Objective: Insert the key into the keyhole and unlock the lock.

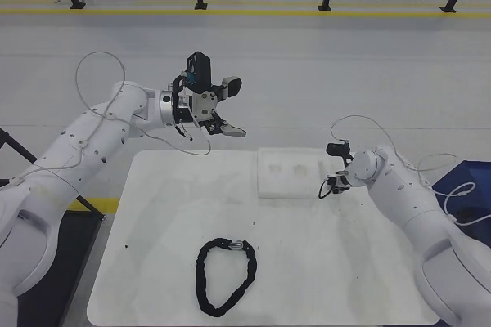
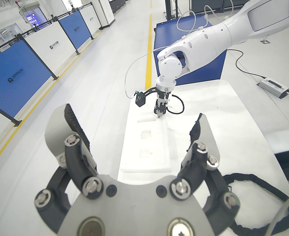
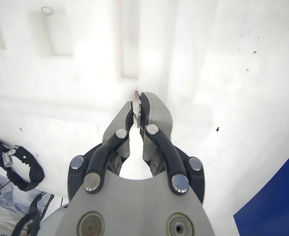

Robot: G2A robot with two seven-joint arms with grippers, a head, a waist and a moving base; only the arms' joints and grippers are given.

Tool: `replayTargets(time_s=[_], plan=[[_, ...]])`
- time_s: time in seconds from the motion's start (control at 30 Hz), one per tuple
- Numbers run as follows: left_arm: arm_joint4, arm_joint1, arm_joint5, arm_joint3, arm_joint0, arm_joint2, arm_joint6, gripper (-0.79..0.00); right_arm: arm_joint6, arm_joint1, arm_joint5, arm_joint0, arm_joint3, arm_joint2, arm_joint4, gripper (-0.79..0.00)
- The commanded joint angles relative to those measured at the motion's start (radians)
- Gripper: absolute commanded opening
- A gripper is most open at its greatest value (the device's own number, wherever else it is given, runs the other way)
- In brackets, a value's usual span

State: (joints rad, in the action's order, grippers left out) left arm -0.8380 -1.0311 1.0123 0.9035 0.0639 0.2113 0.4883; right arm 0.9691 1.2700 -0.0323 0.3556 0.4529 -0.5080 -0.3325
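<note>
A black fabric-sleeved chain lock (image 1: 206, 278) lies in a loop on the white table (image 1: 164, 212), near its front. Its silver lock cylinder (image 1: 240, 244) (image 3: 7, 159) sits at the top of the loop. My right gripper (image 3: 135, 99) (image 1: 326, 190) is shut on a small metal key (image 3: 138, 114) at the edge of the white foam block (image 1: 290, 173). My left gripper (image 1: 233, 106) (image 2: 137, 126) hangs open and empty above the table's far left edge, well away from the lock.
The foam block (image 2: 146, 148) (image 3: 85, 79) has several rectangular pockets, and one of them holds a small metal ring (image 3: 47, 10). A blue cabinet (image 2: 191, 50) stands just past the table's right side. Bare tabletop lies between the foam block and the chain.
</note>
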Motion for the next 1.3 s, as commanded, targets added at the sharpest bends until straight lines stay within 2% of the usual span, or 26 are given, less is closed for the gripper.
replayTargets(time_s=[0.0, 0.3, 0.43, 0.57, 0.7, 0.93, 1.1, 1.27], plan=[[0.000, 0.000, 0.000, 0.000, 0.000, 0.000, 0.000, 0.000, 0.009, -0.002, 0.000, -0.006, 0.000, -0.007, -0.002, -0.785], [0.000, 0.000, 0.000, 0.000, 0.000, 0.000, 0.000, 0.000, 0.025, -0.040, -0.011, -0.006, 0.082, -0.067, -0.003, -0.785], [0.000, 0.000, 0.000, 0.000, 0.000, 0.000, 0.000, 0.000, 0.031, -0.079, -0.026, 0.017, 0.157, -0.128, 0.027, -0.785], [0.000, 0.000, 0.000, 0.000, 0.000, 0.000, 0.000, 0.000, 0.053, -0.135, -0.083, 0.074, 0.260, -0.240, 0.128, -0.785], [0.000, 0.000, 0.000, 0.000, 0.000, 0.000, 0.000, 0.000, 0.094, -0.200, -0.137, 0.172, 0.402, -0.378, 0.230, -0.785], [0.000, 0.000, 0.000, 0.000, 0.000, 0.000, 0.000, 0.000, 0.163, -0.288, -0.124, 0.394, 0.704, -0.601, 0.374, -0.785], [0.000, 0.000, 0.000, 0.000, 0.000, 0.000, 0.000, 0.000, 0.174, -0.319, -0.112, 0.534, 0.870, -0.716, 0.484, -0.785], [0.000, 0.000, 0.000, 0.000, 0.000, 0.000, 0.000, 0.000, 0.162, -0.327, -0.138, 0.620, 0.928, -0.773, 0.596, -0.785]])
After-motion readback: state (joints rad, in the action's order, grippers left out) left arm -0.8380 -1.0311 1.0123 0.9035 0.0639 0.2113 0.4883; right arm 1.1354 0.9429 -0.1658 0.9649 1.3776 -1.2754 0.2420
